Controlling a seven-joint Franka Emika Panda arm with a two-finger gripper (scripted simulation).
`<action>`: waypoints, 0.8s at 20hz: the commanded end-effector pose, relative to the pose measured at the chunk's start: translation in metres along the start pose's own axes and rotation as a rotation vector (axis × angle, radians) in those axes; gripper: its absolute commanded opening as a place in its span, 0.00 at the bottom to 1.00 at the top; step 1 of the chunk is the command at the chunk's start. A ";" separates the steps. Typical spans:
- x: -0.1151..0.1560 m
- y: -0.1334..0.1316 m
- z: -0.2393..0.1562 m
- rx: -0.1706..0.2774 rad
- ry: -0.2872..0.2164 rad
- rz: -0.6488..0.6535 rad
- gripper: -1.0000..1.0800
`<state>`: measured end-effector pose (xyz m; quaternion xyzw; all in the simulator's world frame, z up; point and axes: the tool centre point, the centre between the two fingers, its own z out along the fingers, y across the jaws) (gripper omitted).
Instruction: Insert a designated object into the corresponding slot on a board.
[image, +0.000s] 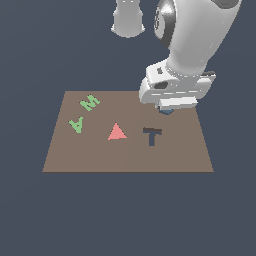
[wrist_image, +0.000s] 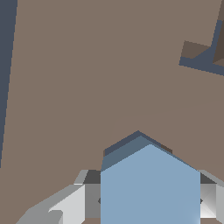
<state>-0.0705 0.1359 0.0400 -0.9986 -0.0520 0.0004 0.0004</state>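
Light-blue block (wrist_image: 148, 188) pinched in my tool (image: 166, 109), low over the board (image: 75, 155); slot hidden beneath; any misalignment could jam it on the rim.

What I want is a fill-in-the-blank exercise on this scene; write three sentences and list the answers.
The block held in the tool is light-____.
The flat triangle on the board is ____.
The dark cutout beside the triangle is shaped like the letter ____.
Answers: blue; red; T.
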 end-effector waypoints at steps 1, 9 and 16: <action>0.000 0.000 0.002 0.000 0.000 0.001 0.00; 0.001 0.000 0.009 0.000 0.000 0.004 0.96; 0.001 0.000 0.009 0.000 0.000 0.004 0.96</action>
